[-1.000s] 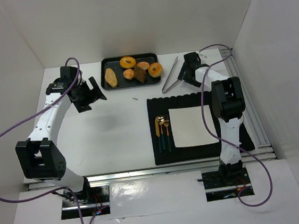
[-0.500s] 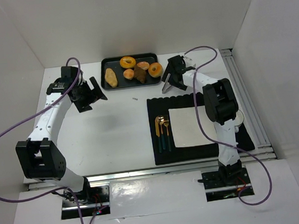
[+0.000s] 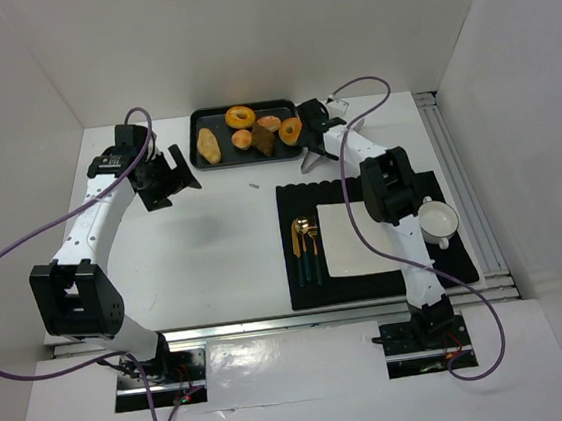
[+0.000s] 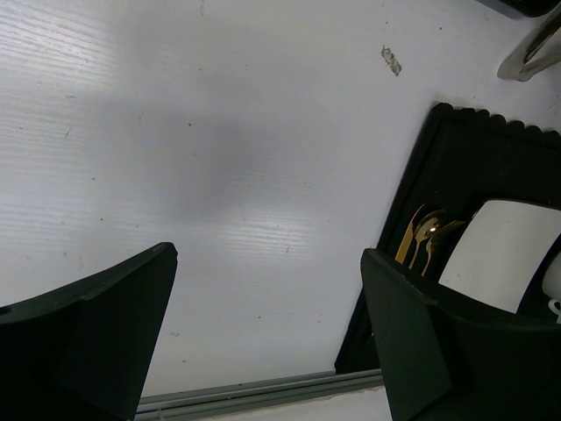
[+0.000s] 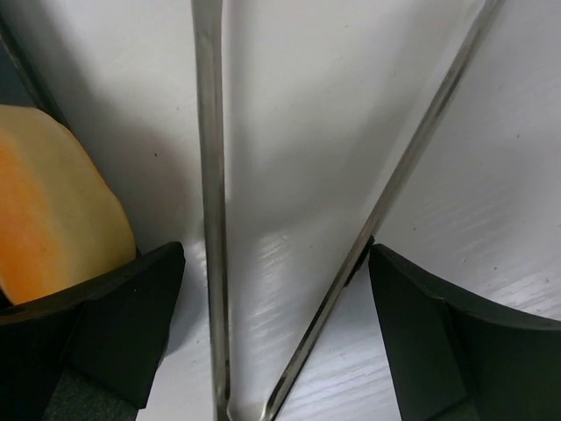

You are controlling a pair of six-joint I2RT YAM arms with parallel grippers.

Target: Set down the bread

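Note:
Several breads lie in a black tray (image 3: 201,159) at the back, among them a long roll (image 3: 209,145) and a ring-shaped one (image 3: 240,116). Metal tongs (image 3: 308,162) lie on the table just right of the tray. My right gripper (image 3: 311,135) is open and straddles the tongs. In the right wrist view both tong arms (image 5: 209,219) run between my right gripper's (image 5: 276,333) fingers, the right arm touching the right finger (image 5: 456,342), and an orange bread (image 5: 53,210) shows at the left. My left gripper (image 3: 172,177) is open and empty, left of the tray.
A black placemat (image 3: 295,201) at the right holds a white square plate (image 3: 359,234), gold cutlery (image 3: 307,248) and a white cup (image 3: 438,221). The left wrist view shows bare white table under the open left gripper (image 4: 267,333) and the placemat (image 4: 456,175).
My right gripper has swung left from the back right corner to the tongs beside the tray. The white cup has come into view. The left arm has not moved.

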